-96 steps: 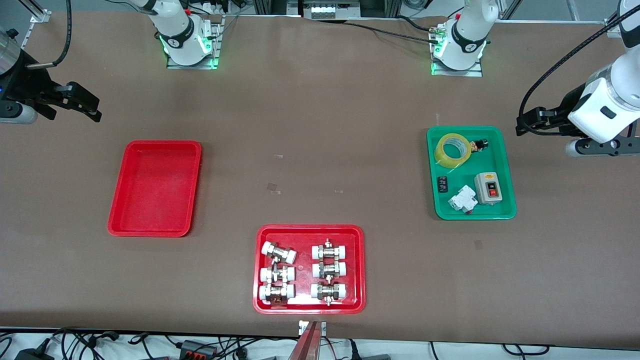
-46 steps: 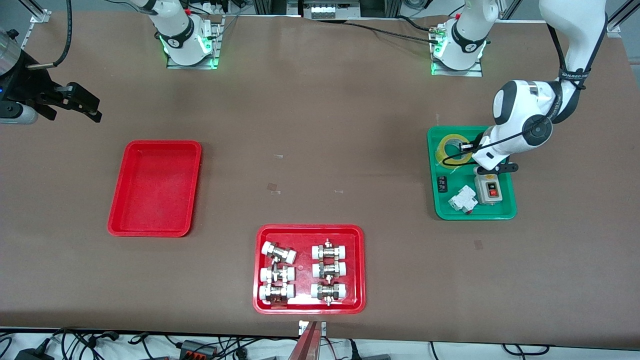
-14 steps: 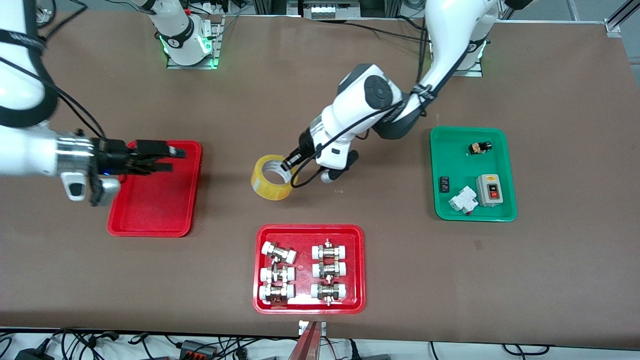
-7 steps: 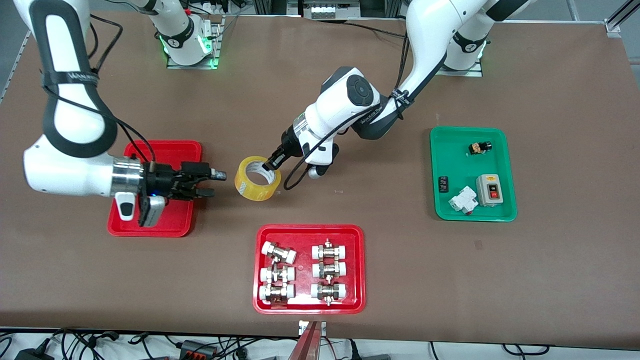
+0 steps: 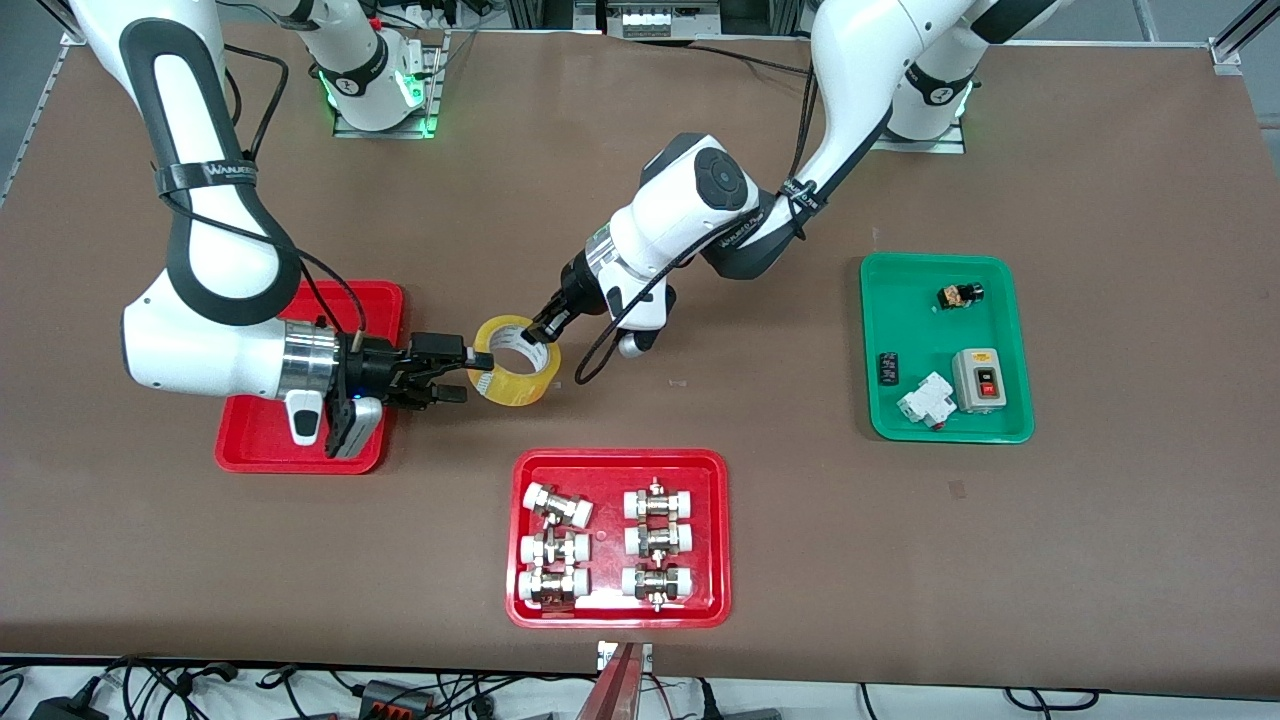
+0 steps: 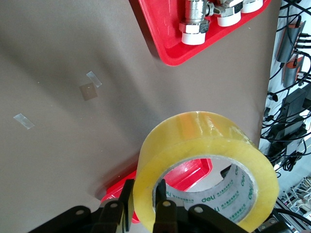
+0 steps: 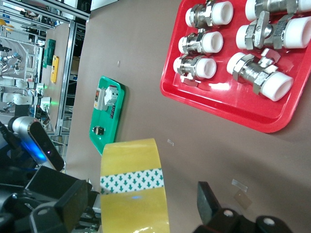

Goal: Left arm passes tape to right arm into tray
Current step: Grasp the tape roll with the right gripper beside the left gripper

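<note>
Looking down from the front camera, you see the tape [image 5: 517, 360], a wide roll of translucent yellow packing tape with a white core, held up over the bare brown table [image 5: 700, 400] between the two arms. The left gripper [image 5: 537, 328] pinches the roll's wall at about its 1 o'clock edge; in the left wrist view one finger [image 6: 163, 206] sits inside the core and the other outside the yellow band, pressed together on the tape [image 6: 206, 165].

The right gripper [image 5: 468, 372] comes in from the roll's 9 o'clock side over the table. Its fingers are spread, one on each side of the roll's width, and you cannot tell whether they touch it yet. In the right wrist view the tape [image 7: 133, 191] is between the two spread fingers [image 7: 209, 201], close to the left one, with bare table showing between it and the right one.

The plain red tray [image 5: 385, 300] lies at 9 o'clock from the roll, toward the right arm's end of the table, partly covered by the right arm's wrist. A second red tray of white-capped metal fittings [image 5: 618, 538] sits at 5 o'clock from the roll, nearer to the front camera. The green tray [image 5: 945, 345] with small electrical parts lies at 3 o'clock, toward the left arm's end, well apart from the roll.
</note>
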Robot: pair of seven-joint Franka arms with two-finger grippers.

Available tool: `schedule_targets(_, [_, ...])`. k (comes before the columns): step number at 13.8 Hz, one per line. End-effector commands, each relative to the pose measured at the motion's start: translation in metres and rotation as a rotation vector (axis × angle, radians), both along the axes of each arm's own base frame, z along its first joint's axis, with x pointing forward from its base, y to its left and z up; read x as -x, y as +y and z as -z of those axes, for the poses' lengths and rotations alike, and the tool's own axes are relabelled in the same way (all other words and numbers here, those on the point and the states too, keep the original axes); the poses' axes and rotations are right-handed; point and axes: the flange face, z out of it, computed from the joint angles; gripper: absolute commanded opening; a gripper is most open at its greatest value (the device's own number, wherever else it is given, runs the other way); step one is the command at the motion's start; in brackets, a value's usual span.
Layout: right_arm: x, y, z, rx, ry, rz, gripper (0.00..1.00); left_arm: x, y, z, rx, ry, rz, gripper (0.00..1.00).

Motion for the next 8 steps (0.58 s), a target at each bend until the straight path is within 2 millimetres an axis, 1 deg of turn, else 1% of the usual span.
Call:
schedule_targets(1, [0.0032,-0.0007,0.0011,-0.014,-0.012,0.011,0.92,-0.0057,-0.0051,-0.0066,0.025,-0.013,-0.013,0.04])
schedule_targets(2, [0.0032,-0.0007,0.0011,-0.014,-0.012,0.011,0.8,-0.0057,-0.0051,-0.0054,0.024,-0.012,-0.011,0.04])
schedule_targets(3, [0.0032,-0.0007,0.0,-0.014,-0.013,0.011,0.65,-0.006,-0.0046,-0.0045,0.02,-0.015,-0.009,0.04])
schedule_targets(4, [0.0032,-0.0007,0.0,-0.014,-0.012,0.012,0.48,-0.0063,-0.0047,-0.0041,0.02,-0.016,-0.009,0.05])
schedule_targets(5, [0.0036,0.0003,-0.001,-0.015,-0.013,0.01,0.28,-0.0063,-0.0047,-0.0041,0.02,-0.017,-0.008,0.05])
schedule_targets(6, [0.0033,0.0004,-0.0027,-0.015,-0.01,0.015,0.13,-0.0063,-0.0047,-0.0041,0.02,-0.016,-0.009,0.05])
schedule_targets(7, [0.0033,0.0004,-0.0038,-0.015,-0.008,0.018,0.02,-0.0072,-0.0038,-0.0041,0.021,-0.015,-0.011,0.05])
schedule_targets(8, [0.0033,0.0004,-0.0038,-0.015,-0.008,0.018,0.0,-0.0063,-0.0047,-0.0041,0.02,-0.016,-0.009,0.06])
